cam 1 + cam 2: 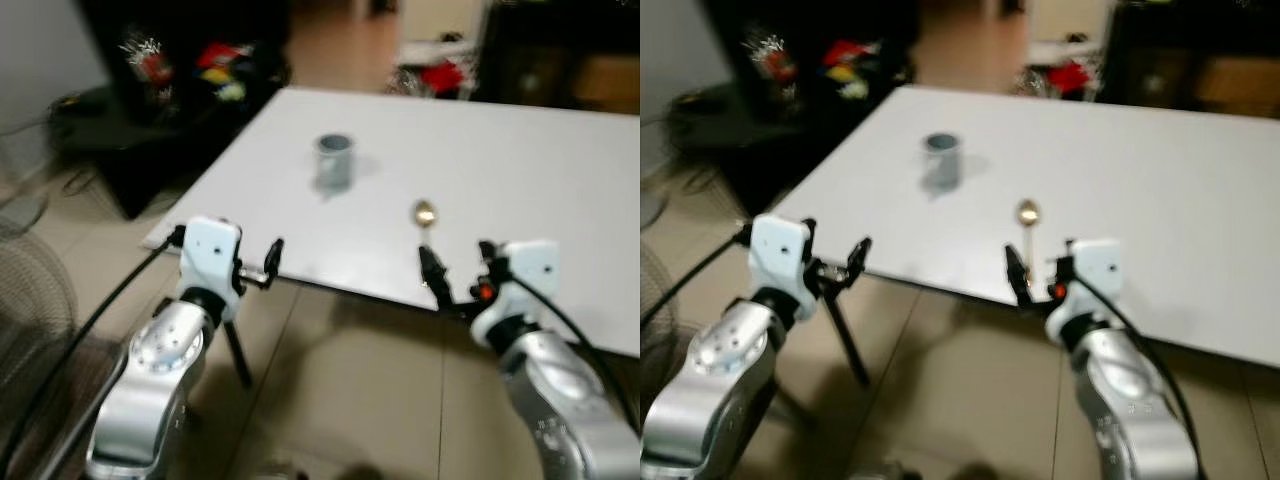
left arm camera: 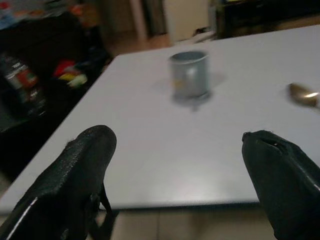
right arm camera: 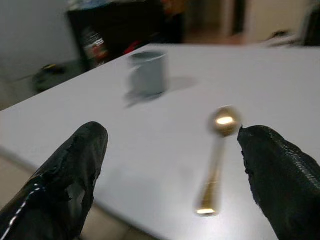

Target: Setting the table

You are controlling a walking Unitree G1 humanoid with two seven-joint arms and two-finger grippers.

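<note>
Since both sets of fingers are spread wide and empty, nothing's grabbed yet. The right gripper (image 3: 170, 165) hangs at the table (image 1: 520, 170) edge with the gold spoon (image 3: 216, 155) just ahead, the left gripper (image 2: 177, 165) facing the grey cup (image 1: 335, 160). The spoon looks close to the edge (blurry), so a clumsy pinch could flick it off.
</note>
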